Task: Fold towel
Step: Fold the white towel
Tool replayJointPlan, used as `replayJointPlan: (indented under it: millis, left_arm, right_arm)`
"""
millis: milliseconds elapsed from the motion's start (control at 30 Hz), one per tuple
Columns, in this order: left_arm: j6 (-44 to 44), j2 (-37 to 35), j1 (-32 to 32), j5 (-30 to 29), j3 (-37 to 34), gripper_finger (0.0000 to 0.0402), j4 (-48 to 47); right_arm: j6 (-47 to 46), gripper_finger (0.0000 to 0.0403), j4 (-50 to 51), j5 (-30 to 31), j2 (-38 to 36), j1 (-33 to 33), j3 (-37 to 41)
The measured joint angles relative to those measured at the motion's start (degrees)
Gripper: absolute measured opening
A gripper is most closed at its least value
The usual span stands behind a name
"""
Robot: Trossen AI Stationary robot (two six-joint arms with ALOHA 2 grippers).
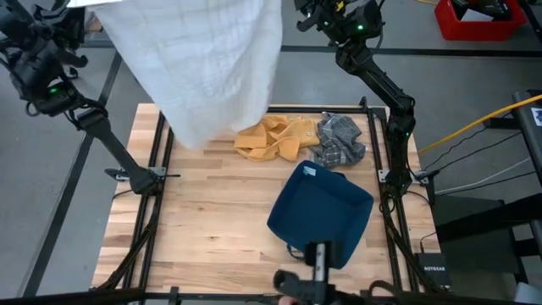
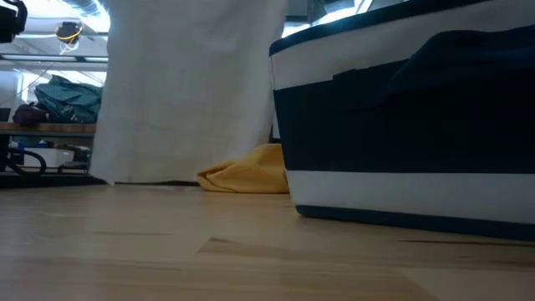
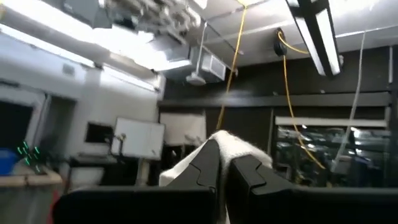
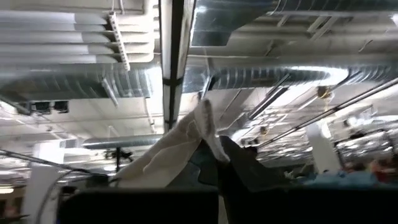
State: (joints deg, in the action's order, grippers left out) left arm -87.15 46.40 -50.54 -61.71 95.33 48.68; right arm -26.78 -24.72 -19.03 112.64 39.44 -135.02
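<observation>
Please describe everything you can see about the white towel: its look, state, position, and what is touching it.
The white towel looks like soft cloth with a faint grid weave. It hangs spread out above the far left part of the wooden table, lifted high. The left pincer and the right pincer are each shut on an upper corner. Its lower edge hangs beside the yellow cloth; whether it touches the table is unclear.

I hold the towel [image 1: 212,68] up over the table's [image 1: 203,246] far left part, its lower edge near the surface. To its right, at the far edge, the crumpled cloth [image 1: 271,137] lies touching the bunched rag [image 1: 340,140] on its right. The bin [image 1: 322,212] sits nearer, right of centre.
</observation>
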Motion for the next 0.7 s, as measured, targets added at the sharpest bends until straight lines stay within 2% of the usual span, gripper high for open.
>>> replayJointPlan:
  millis: [267, 433, 700]
  left_arm:
    - [3.06, 5.37, 0.04, -12.48, -0.23, 0.0, -0.44]
    - [5.0, 10.09, 0.0, -13.6, -0.31, 0.0, -0.73]
    - [10.14, 15.63, -0.02, -16.2, -0.31, 0.0, -0.61]
  right_arm:
    - [-3.48, 0.0001, 12.06, -7.75, -2.03, -1.29, -0.05]
    - [-1.33, 0.0001, 21.2, -11.85, -5.16, -3.2, -0.05]
    - [6.47, 0.0001, 37.0, -13.7, -8.51, -8.14, -0.05]
